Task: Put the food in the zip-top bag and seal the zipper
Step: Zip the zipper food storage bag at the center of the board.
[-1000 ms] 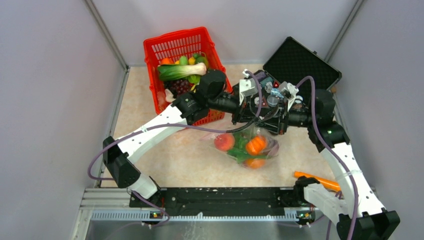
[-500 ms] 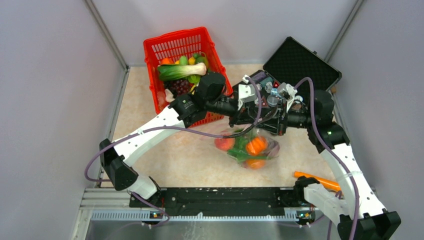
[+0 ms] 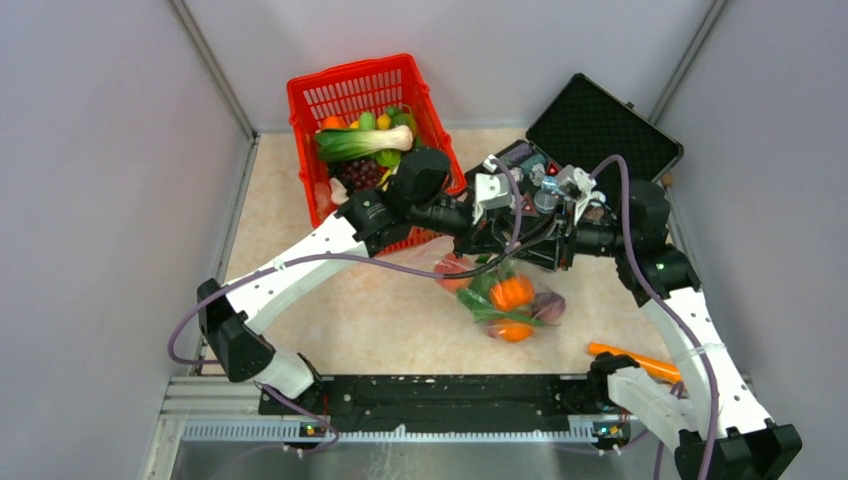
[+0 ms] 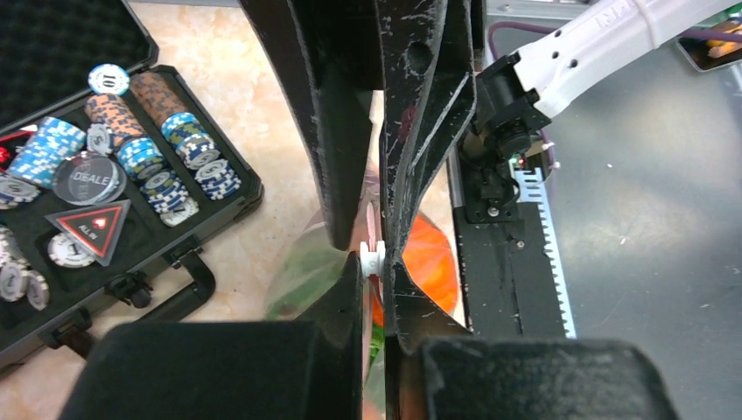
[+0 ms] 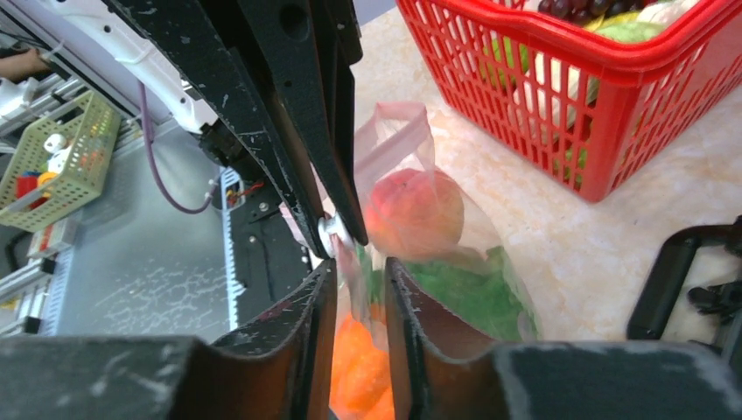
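A beige, marbled tabletop (image 3: 330, 300) lies boxed in by plain grey walls (image 3: 100, 200), with a rigid red lattice basket (image 3: 345, 90) standing at its far side. Just right of the basket and nearer the arms, the clear, soft, crinkled zip-top bag (image 3: 505, 300) bulges with food: a ribbed orange pumpkin (image 3: 512, 292), a smooth red ball (image 5: 416, 210) and ruffled green lettuce (image 5: 472, 293). Above it the left gripper (image 4: 374, 267) and right gripper (image 5: 354, 262) meet tip to tip, only the left pressing its scuffed black fingers together on the bag's top edge, where the thin pinkish zipper (image 5: 394, 144) runs on toward the basket.
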Tool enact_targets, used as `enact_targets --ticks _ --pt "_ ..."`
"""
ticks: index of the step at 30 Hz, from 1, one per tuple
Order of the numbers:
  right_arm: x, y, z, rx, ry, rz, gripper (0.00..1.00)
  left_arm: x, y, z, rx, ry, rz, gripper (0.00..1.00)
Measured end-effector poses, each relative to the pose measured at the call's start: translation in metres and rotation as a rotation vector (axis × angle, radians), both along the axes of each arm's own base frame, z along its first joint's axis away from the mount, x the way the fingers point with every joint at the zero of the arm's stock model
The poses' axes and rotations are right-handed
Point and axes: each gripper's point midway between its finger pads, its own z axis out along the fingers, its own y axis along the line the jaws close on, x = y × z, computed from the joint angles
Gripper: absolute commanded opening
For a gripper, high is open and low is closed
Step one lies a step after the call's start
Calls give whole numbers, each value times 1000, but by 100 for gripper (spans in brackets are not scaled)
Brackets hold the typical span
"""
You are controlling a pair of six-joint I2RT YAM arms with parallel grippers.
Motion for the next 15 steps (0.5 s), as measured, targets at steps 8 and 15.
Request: enact_targets --ticks 8,15 --pt "-3 0 9 7 -31 15 33 -8 1 1 -4 57 -25 0" --pt "-7 3 9 11 -31 42 25 -9 1 1 1 70 -23 0"
